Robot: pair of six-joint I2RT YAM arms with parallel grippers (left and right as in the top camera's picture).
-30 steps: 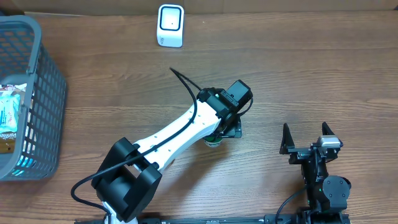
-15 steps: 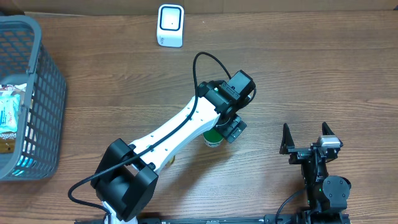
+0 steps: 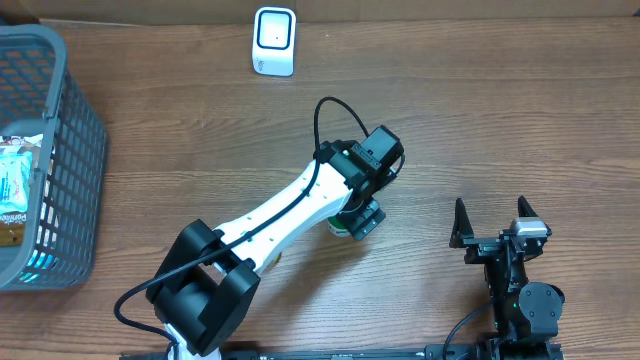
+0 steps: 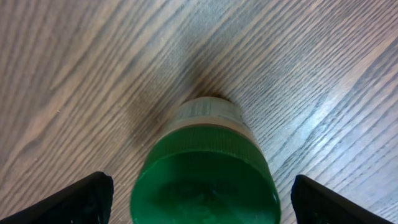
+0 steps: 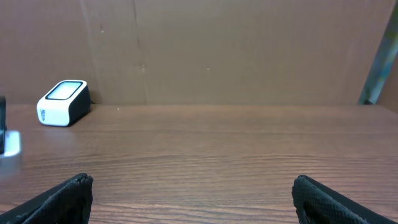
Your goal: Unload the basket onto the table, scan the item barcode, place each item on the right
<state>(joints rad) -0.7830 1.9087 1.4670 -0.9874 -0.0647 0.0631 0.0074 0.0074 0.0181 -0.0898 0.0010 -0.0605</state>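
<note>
The item is a small bottle with a green cap [image 4: 205, 183] and a pale body, standing upright on the wooden table; in the overhead view only a sliver of the bottle [image 3: 340, 227] shows under the left arm. My left gripper [image 4: 202, 202] hangs over the cap, open, with one finger on each side and a gap between each finger and the cap. In the overhead view the left gripper [image 3: 363, 218] sits mid-table. The white barcode scanner [image 3: 274, 40] stands at the far edge, also seen as the scanner [image 5: 62, 102]. My right gripper [image 3: 490, 224] rests open and empty at the front right.
A grey mesh basket [image 3: 62, 150] with packaged goods [image 3: 15, 190] stands at the left edge. A brown cardboard wall [image 5: 236, 50] closes off the back of the table. The left arm's black cable [image 3: 335, 110] loops above its wrist.
The left wrist has turned and shifted slightly back over the bottle, covering more of it than half a second ago. The right arm has not moved.
</note>
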